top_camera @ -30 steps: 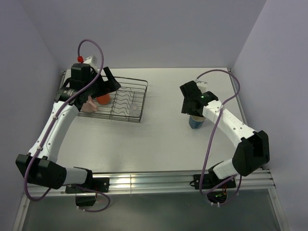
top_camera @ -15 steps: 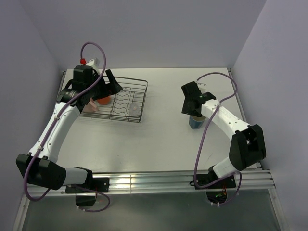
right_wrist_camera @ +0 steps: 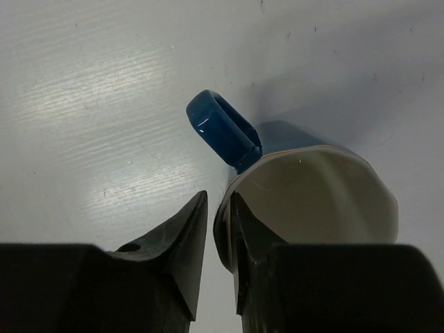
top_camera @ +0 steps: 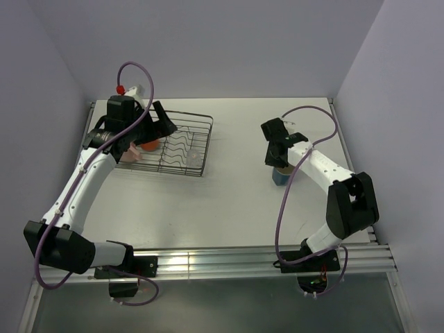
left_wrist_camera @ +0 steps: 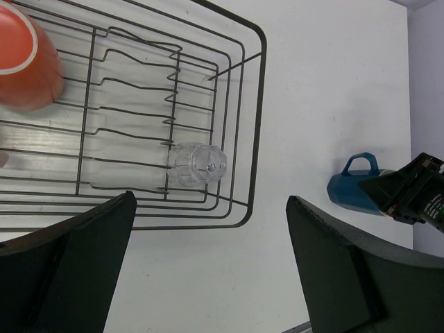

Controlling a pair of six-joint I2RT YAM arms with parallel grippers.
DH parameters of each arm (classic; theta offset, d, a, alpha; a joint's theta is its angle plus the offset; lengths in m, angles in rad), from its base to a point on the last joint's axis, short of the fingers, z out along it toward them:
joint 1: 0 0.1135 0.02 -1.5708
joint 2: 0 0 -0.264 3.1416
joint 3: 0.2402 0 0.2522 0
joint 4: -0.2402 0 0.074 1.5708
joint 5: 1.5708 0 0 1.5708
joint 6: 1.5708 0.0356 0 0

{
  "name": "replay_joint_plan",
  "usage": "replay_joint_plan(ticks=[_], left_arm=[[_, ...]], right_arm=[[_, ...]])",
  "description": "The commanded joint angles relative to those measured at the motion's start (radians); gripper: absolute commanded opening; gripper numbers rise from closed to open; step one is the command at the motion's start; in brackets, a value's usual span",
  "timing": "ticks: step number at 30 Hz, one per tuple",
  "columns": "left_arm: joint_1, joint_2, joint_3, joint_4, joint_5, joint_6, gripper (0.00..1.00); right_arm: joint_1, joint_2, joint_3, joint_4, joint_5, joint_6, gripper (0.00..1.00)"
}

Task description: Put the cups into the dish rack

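progress from the overhead view: the dish rack (top_camera: 207,146) sits at the far left of the table. an orange cup (top_camera: 148,144) lies in it, and a clear glass (top_camera: 194,158) rests near its right end. a pink cup (top_camera: 130,152) shows at the rack's left end, half hidden by the arm, so i cannot tell if it is inside or just against the wire. the blue cup (top_camera: 280,178) stands well apart on the right side of the table, with the right gripper (top_camera: 277,161) down on it. the left gripper (top_camera: 164,123) hangs over the rack.

left wrist view: the left gripper's fingers are spread wide with nothing between them. below them are the rack wires, the glass upside down in the near corner, and the orange cup at the far end. the blue cup shows off to the right on the bare table.

right wrist view: the right fingers (right_wrist_camera: 187,236) are drawn narrow, one outside and one inside the blue cup's rim, just beside the handle. a sliver of table shows between the outer finger and the wall, so i cannot tell if the pinch is firm.

judging by this, two or three cups are loaded. the blue one is left to lift and carry across. no other cup shows.
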Motion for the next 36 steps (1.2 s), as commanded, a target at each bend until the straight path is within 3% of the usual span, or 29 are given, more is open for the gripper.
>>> replay_joint_plan(ticks=[1,4,5,14,20,23,27,32,36], left_arm=[[-0.006,-0.014,-0.028,0.048,0.024,-0.013,0.97],[-0.007,-0.015,-0.042,0.063,0.026,-0.022,0.97],[-0.007,-0.015,-0.044,0.066,0.026,-0.028,0.97],[-0.009,0.002,-0.034,0.086,0.044,-0.042,0.97],[-0.009,0.014,-0.034,0.123,0.113,-0.045,0.97],[-0.009,0.019,-0.036,0.157,0.171,-0.047,0.97],[-0.007,0.017,-0.033,0.239,0.224,-0.057,0.98],[0.010,0.057,0.022,0.356,0.300,-0.113,0.99],[0.034,0.097,-0.004,0.580,0.397,-0.211,0.99]], right_arm=[[-0.017,0.017,-0.017,0.036,-0.003,-0.012,0.26],[-0.022,0.028,-0.014,0.035,-0.008,-0.023,0.10],[-0.025,0.028,-0.013,0.035,-0.008,-0.029,0.00],[-0.045,-0.061,0.039,-0.022,-0.011,-0.046,0.00],[-0.047,-0.121,0.181,-0.091,-0.046,-0.058,0.00],[-0.047,-0.129,0.343,-0.109,-0.114,-0.058,0.00],[-0.047,-0.060,0.587,-0.069,-0.329,-0.015,0.00],[-0.042,0.061,0.838,0.133,-0.652,0.112,0.00],[-0.042,0.150,0.908,0.260,-0.792,0.198,0.00]])
